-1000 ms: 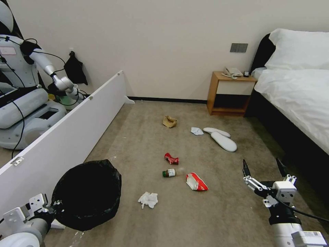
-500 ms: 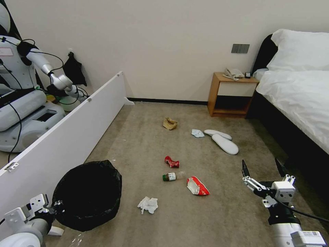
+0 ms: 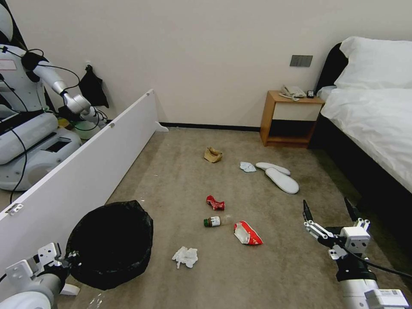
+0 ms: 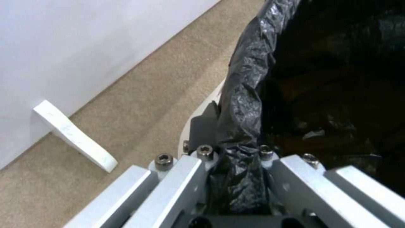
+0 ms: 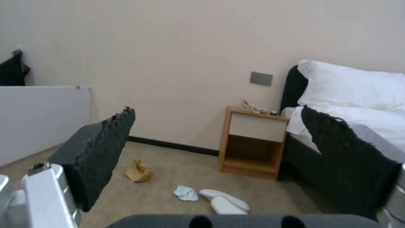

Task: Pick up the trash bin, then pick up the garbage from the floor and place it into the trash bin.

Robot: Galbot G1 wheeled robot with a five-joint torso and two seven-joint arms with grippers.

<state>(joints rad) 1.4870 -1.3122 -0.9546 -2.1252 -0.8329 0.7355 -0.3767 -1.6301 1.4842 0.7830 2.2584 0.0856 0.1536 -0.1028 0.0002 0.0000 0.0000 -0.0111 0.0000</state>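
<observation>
Crinkly black bag lines the trash bin point(image 3: 110, 244), its rim pinched by the left end effector point(image 4: 236, 158); the right end effector point(image 3: 328, 210) spread.

I count two crumpled white tissues point(image 3: 185, 256) point(image 3: 247, 167), two flat white slippers point(image 3: 281, 180) point(image 3: 272, 168), one crushed red can point(image 3: 215, 203), one green-capped bottle point(image 3: 212, 221), one red-white snack packet point(image 3: 246, 233), one brown paper bag point(image 3: 213, 154).

The floor point(image 3: 180, 180) carries scattered garbage point(image 3: 214, 202) and slippers point(image 3: 281, 179).

The trash bin point(image 3: 109, 244) hides the left tool's point(image 3: 71, 260) tips; the bed point(image 3: 373, 116) runs off at 3 o'clock
</observation>
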